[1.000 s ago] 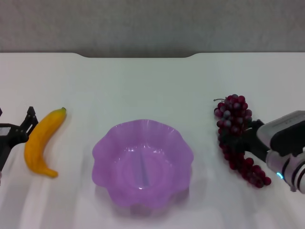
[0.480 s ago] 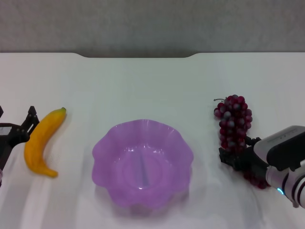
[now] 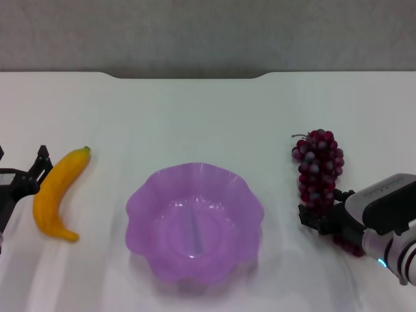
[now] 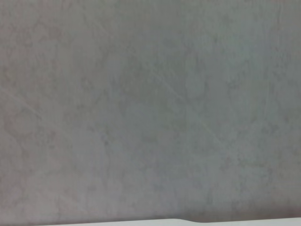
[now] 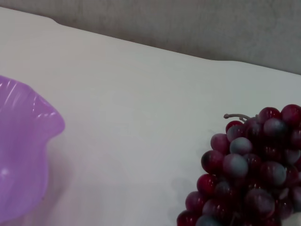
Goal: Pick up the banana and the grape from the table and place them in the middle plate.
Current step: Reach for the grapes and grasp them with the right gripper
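The right gripper (image 3: pixel 320 218) has been sliding back along the long bunch of dark red-purple grapes (image 3: pixel 319 170), some of them frosted grey. A second ago it was covering the middle of the bunch; now it is sitting low at the near end, hiding the tail grapes, and it has barely moved over the last half second. I am reading that as settling in for the grasp, though the dark fingers are pressed so far into the fruit that I cannot tell whether they are closed on it. The bunch itself is lying where it was, on the smooth white tabletop (image 3: pixel 208 110), well to the right of the plate.

The left gripper (image 3: pixel 23 182) is waiting just beside the curved orange-yellow banana (image 3: pixel 57 194) at the table's left edge — its dark prongs are looking spread, holding nothing, and it has not shifted at all.

Counting up: one banana, one bunch of grapes, one translucent purple plate with a wavy flower-shaped rim (image 3: pixel 194 221) — sitting between the two fruits with nothing in it. So both placements are yet to be made.
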